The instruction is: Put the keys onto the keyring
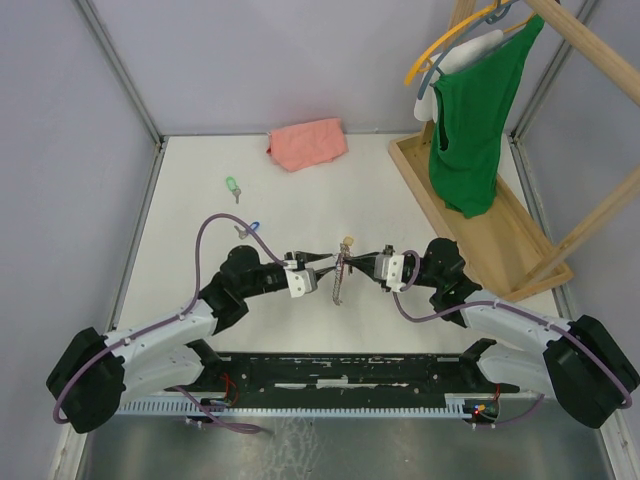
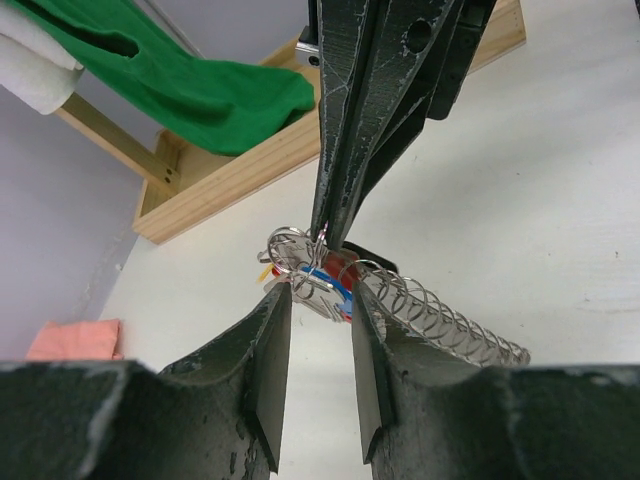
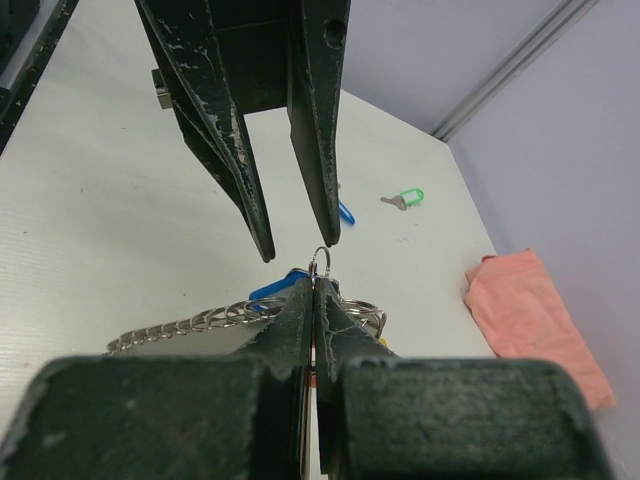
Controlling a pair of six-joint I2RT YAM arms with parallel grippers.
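Over the white table [image 1: 300, 200], the right gripper [image 3: 314, 290] is clamped tight on the keyring [image 1: 341, 265]. The left gripper [image 3: 297, 247] faces it, jaws narrowly parted beside the ring. The blue key [image 1: 252, 228] lies left of the keyring, and the green key [image 1: 232, 187] sits farther left and back.

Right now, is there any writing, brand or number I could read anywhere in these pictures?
None can be read. No text shows on the green key, the keyring bunch, the pink cloth or the green shirt.
The pale patches on the black base rail are too small to tell.
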